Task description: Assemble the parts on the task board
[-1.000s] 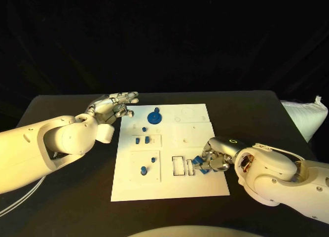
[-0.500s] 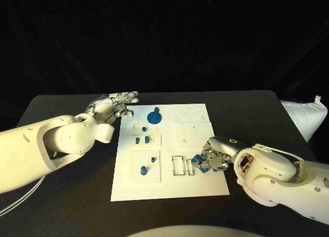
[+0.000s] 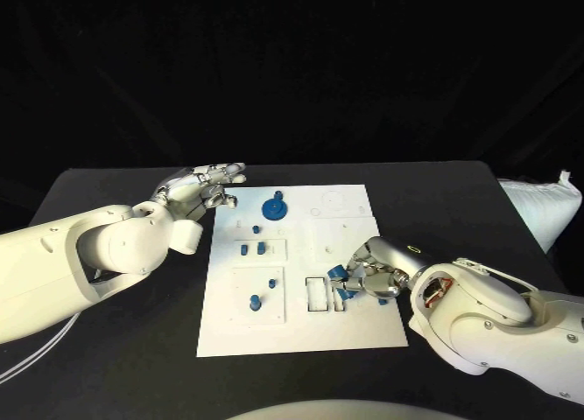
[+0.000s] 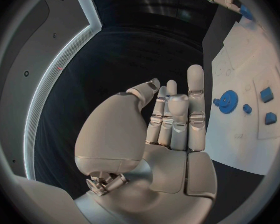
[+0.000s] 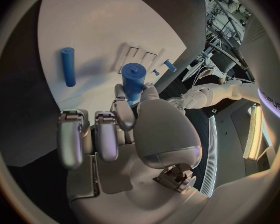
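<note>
The white task board [image 3: 305, 328] lies mid-table. My right hand [image 3: 368, 276] hangs over its near right part, beside the rectangular slots [image 3: 316, 293]. That hand [image 5: 121, 129] pinches a short blue cylinder [image 5: 134, 82] between thumb and fingers. A blue rod [image 5: 68, 67] lies loose on the board [image 5: 84, 25]. My left hand [image 3: 203, 185] hovers at the board's far left corner, its fingers [image 4: 171, 114] straight and holding nothing. A blue gear [image 3: 275, 208] sits at the far end of the board. Small blue pieces [image 3: 253, 248] and another blue piece [image 3: 255, 303] stand in the left panels.
A white bag [image 3: 542, 210] lies at the table's right edge. Bare black table [image 3: 128, 359] surrounds the board on all sides. The gear [image 4: 227, 102] and two small blue pieces [image 4: 266, 93] lie just beyond my left hand's fingertips.
My right hand has shifted a little left and away from me, toward the slots, still holding the blue cylinder. The left hand has not moved.
</note>
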Available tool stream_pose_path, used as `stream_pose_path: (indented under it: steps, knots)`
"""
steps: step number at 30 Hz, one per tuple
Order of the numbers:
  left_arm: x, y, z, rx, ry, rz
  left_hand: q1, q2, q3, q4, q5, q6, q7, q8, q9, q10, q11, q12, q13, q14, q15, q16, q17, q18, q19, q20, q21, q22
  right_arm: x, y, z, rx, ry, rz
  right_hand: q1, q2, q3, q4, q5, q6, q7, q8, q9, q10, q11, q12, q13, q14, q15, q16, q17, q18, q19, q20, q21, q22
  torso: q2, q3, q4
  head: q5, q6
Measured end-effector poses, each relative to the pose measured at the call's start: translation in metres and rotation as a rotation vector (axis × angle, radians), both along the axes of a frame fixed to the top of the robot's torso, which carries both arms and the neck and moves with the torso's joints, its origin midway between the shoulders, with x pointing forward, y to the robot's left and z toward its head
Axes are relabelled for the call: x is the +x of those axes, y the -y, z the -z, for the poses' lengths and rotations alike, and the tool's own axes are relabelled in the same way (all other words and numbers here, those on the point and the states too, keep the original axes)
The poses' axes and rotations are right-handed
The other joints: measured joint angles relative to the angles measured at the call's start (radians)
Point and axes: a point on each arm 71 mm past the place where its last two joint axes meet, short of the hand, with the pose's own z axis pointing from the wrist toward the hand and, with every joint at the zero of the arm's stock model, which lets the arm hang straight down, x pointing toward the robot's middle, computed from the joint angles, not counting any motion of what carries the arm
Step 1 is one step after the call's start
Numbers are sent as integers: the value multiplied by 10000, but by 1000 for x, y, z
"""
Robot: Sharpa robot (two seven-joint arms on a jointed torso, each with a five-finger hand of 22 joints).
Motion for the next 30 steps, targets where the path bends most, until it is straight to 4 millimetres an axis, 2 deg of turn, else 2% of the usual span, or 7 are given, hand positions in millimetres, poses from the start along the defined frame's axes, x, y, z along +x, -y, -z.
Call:
stream_pose_path:
  steps: [10, 21, 23, 24, 26, 28, 30]
  knots:
    - [0, 0, 0, -9, 1, 19, 0, 0, 0, 0, 0, 0, 0, 40, 0, 0, 0, 0, 8, 0, 0, 0, -14, 0, 0, 0, 0, 0, 0, -23, 5, 262, -666, -398, -299, 102, -158, 20, 76, 47, -47, -3, 70, 27, 24, -1, 5, 0, 0, 36, -1, 2, 0, 0, 69, -1, 3, 0, 0, 44, -26]
    - [-1, 1, 0, -21, 1, 44, 0, 0, 0, 0, 0, 0, 0, 40, 0, 0, 0, 0, 7, 0, 0, 0, -13, 0, 0, 0, 0, 1, 4, -32, 11, 57, -1047, -641, -610, 205, -340, 17, -47, 197, -197, -4, 142, 202, -108, -274, -97, -8, -62, 73, -3, 4, 0, 1, 68, -3, 11, 0, 4, 110, -61]
    - [-1, 1, 0, -21, 1, 45, 0, 0, 0, 0, 0, 0, 0, 40, 0, 0, 0, 0, 7, 0, 0, 0, -12, 0, 0, 0, 0, 1, 4, -33, 12, 11, -1061, -652, -792, 262, -442, -24, -397, 224, -223, -1, 226, 240, -128, -356, -119, 0, -71, 73, -3, 4, 0, 1, 68, -3, 11, 0, 5, 117, -63]
    - [-1, 1, 0, -22, 1, 45, 0, 0, 0, 0, 0, 0, 0, 40, 0, 0, 0, 0, 7, 0, 0, 0, -13, 0, 0, 0, 0, 1, 5, -33, 12, -8, -1055, -655, -964, 318, -528, -54, -760, 260, -259, 3, 259, 288, -175, -419, -139, 0, -71, 72, -3, 4, 0, 1, 68, -3, 11, 2, 5, 127, -66]
    - [-1, 1, 0, -21, 1, 45, 0, 0, 0, 0, 0, 0, 0, 40, 0, 0, 0, 0, 6, 0, 0, 0, -12, 0, 0, 0, 0, 1, 6, -33, 12, -47, -1023, -664, -1313, 344, -789, -4, -2032, 258, -257, 40, 297, 352, -246, -615, -238, -2, -73, 72, -3, 5, -13, -57, 68, -3, 11, 6, 5, 136, -69]
    - [-1, 1, 0, -21, 1, 44, 0, 0, 0, 0, 0, 0, 0, 40, 0, 0, 0, 0, 6, 0, 0, 0, -12, 0, 0, 0, 0, 1, 6, -34, 13, -89, -969, -671, -1620, 287, -1007, 7, -2906, 220, -220, 40, 342, 303, -288, -796, -359, -2, -73, 72, -4, 6, -1, -71, 68, -4, 11, 6, 4, 144, -74]
    - [-1, 0, 0, -20, 1, 41, 0, 0, 0, 0, 0, 0, 0, 40, 0, 0, 0, 0, 6, 0, 0, 0, -12, -1, 0, 0, 0, 1, 7, -33, 13, -154, -879, -677, -1897, 154, -1170, 22, -3207, 187, -187, 40, 386, 242, -238, -981, -451, -2, -73, 72, -4, 7, -1, -71, 23, -4, 11, 10, 0, 150, -75]
